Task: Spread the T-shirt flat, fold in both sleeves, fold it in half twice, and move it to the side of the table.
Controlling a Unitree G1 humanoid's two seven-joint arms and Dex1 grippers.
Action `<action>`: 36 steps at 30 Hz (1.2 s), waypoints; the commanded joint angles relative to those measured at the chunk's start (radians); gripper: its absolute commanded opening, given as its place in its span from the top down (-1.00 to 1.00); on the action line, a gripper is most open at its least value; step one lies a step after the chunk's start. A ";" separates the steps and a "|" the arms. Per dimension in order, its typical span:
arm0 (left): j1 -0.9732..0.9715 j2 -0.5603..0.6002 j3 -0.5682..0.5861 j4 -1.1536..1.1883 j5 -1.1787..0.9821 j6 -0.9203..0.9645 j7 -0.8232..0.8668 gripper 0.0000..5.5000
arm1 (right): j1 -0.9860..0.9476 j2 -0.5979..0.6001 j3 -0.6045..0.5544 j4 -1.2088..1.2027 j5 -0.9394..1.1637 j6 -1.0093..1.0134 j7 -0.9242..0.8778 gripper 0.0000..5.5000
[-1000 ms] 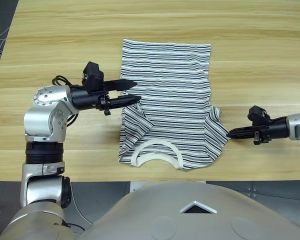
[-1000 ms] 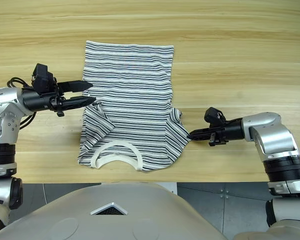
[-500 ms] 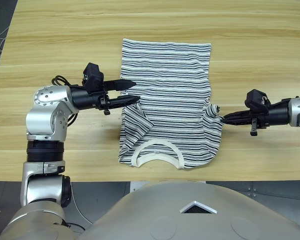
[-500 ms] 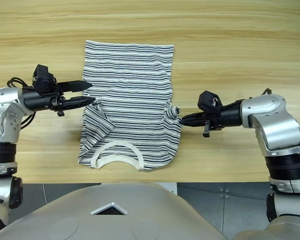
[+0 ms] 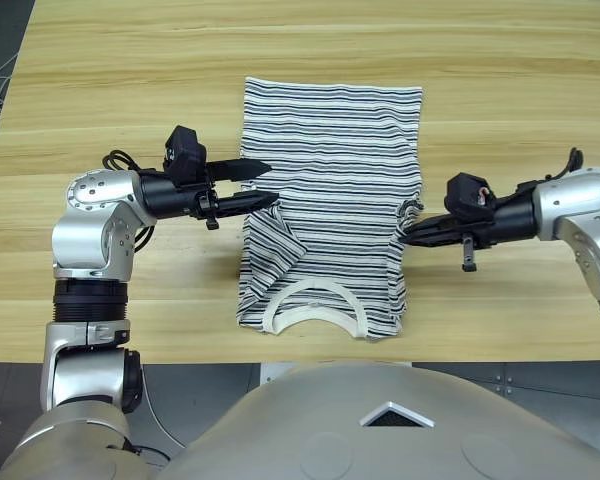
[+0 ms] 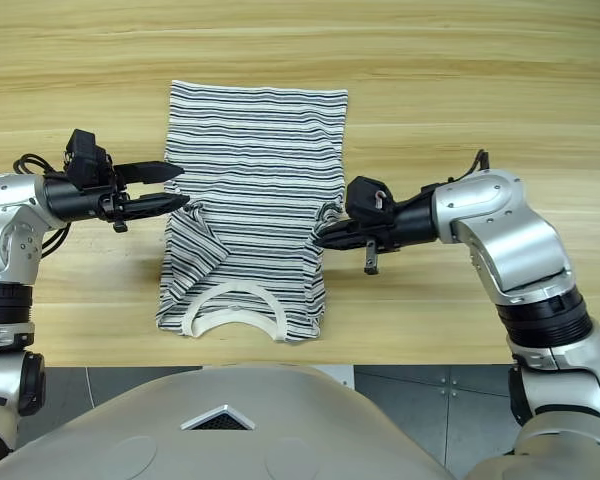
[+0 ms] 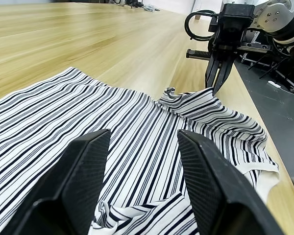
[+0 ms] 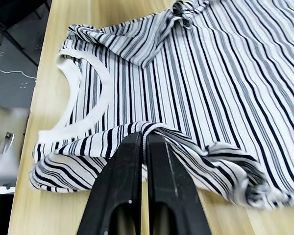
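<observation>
Black-and-white T-shirt (image 5: 330, 170), sleeve in right gripper (image 5: 407, 234)

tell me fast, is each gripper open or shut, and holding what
Left gripper: open, holding nothing, at the left edge of the T-shirt.
Right gripper: shut on the T-shirt, pinching its right-side fabric.
</observation>
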 commanded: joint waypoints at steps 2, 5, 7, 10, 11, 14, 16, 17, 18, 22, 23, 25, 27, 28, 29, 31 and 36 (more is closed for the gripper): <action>-0.028 0.021 -0.007 -0.004 -0.005 0.053 -0.015 0.07 | -0.041 0.057 0.081 0.053 -0.038 0.002 -0.028 0.94; -0.029 0.017 -0.012 0.001 0.007 0.037 -0.018 0.07 | -0.053 0.099 0.114 0.102 -0.062 -0.025 -0.046 0.84; -0.035 0.015 -0.015 0.009 0.012 0.032 -0.021 0.07 | -0.061 0.125 0.115 0.129 -0.061 -0.023 -0.058 0.72; -0.042 0.022 -0.016 0.011 0.000 0.063 -0.030 0.07 | -0.066 0.134 0.108 0.137 -0.053 -0.028 -0.055 0.55; -0.044 0.025 -0.015 0.010 -0.006 0.073 -0.033 0.07 | -0.071 0.141 0.097 0.134 -0.038 -0.014 -0.056 0.48; -0.051 0.017 -0.014 0.012 0.007 0.042 -0.032 0.07 | -0.078 0.144 0.077 0.114 -0.009 0.008 -0.049 0.28; -0.030 0.007 -0.021 0.022 0.074 -0.067 0.011 0.07 | -0.057 0.114 0.059 0.099 -0.013 -0.041 -0.028 0.17; 0.011 0.004 -0.022 0.003 0.141 -0.162 0.068 0.07 | -0.018 0.068 0.014 0.082 0.009 -0.100 0.022 0.14; 0.068 0.012 -0.019 -0.041 0.209 -0.267 0.113 0.07 | 0.031 0.021 -0.051 0.063 0.049 -0.162 0.085 0.14; 0.270 0.120 0.037 -0.180 0.512 -0.864 0.211 0.07 | 0.250 -0.145 -0.289 0.057 0.071 -0.405 0.234 0.14; 0.311 0.165 0.067 -0.177 0.619 -1.038 0.247 0.07 | 0.329 -0.186 -0.318 0.069 0.008 -0.514 0.243 0.14; 0.364 0.236 0.122 -0.141 0.792 -1.334 0.288 0.07 | 0.456 -0.215 -0.340 0.066 -0.083 -0.669 0.233 0.14; 0.387 0.259 0.169 -0.106 0.877 -1.514 0.322 0.07 | 0.522 -0.210 -0.312 0.060 -0.165 -0.788 0.194 0.14; 0.414 0.274 0.178 -0.094 0.882 -1.584 0.318 0.07 | 0.534 -0.210 -0.270 0.073 -0.235 -0.873 0.169 0.14; 0.426 0.280 0.187 -0.086 0.888 -1.651 0.320 0.07 | 0.535 -0.206 -0.237 0.089 -0.290 -0.946 0.150 0.14; 0.410 0.309 0.210 -0.085 0.881 -1.732 0.334 0.07 | 0.523 -0.174 -0.192 0.106 -0.367 -1.062 0.117 0.14; 0.382 0.378 0.288 -0.064 0.956 -1.841 0.392 0.07 | 0.511 -0.139 -0.113 0.132 -0.544 -1.287 0.011 0.14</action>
